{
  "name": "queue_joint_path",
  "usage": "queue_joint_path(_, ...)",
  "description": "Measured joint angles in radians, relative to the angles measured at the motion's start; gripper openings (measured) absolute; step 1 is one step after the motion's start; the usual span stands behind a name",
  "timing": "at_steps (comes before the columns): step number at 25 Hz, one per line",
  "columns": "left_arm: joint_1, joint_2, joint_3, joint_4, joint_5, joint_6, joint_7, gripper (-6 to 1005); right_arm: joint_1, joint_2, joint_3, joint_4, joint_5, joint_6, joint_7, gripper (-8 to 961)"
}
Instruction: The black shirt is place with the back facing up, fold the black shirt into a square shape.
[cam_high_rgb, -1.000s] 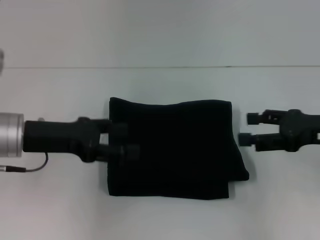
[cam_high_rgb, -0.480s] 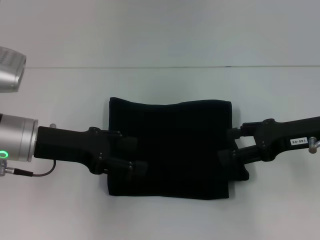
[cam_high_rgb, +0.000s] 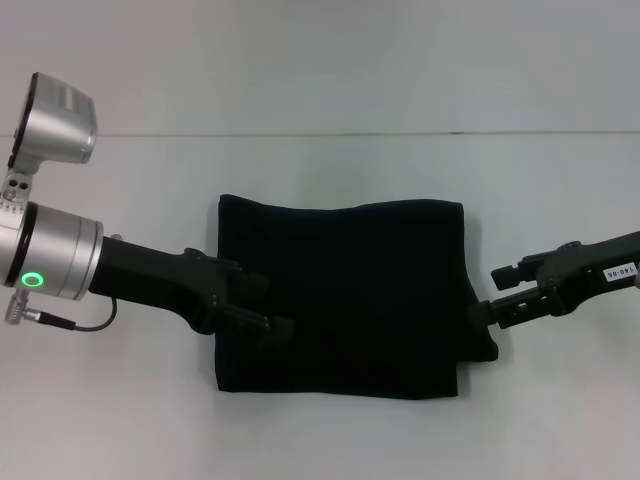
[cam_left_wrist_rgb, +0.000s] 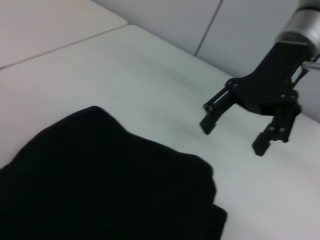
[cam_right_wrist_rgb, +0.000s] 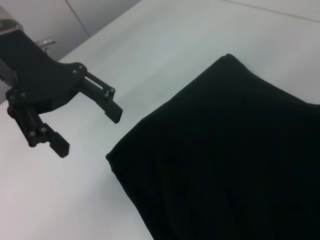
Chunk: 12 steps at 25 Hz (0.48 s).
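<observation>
The black shirt lies flat at the middle of the white table, folded into a rough square with a small bulge at its near right corner. My left gripper hangs open over the shirt's left edge with nothing between its fingers. The right wrist view shows this left gripper raised off the cloth. At the shirt's right edge my right gripper is open and holds nothing. In the left wrist view the right gripper is just past the shirt's corner.
The white table stretches on all sides of the shirt. A thin seam line crosses its back. A grey cable loops under my left arm's silver wrist.
My right gripper reached over the shirt's right edge, then drew back to the right. The left arm has swung so more of its silver wrist shows. The shirt has not moved.
</observation>
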Motion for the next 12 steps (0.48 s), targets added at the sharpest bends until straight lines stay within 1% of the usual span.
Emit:
queue_joint_path(5, 0.002, -0.002, -0.001, 0.001, -0.005, -0.007, 0.004, 875, 0.005, 0.006, 0.001, -0.013, 0.002, -0.003, -0.004, 930)
queue_joint_path(12, 0.008, -0.002, -0.005, 0.001, -0.004, 0.000, 0.011, 878, 0.008, 0.006, 0.009, -0.015, 0.007, -0.005, -0.012, 930)
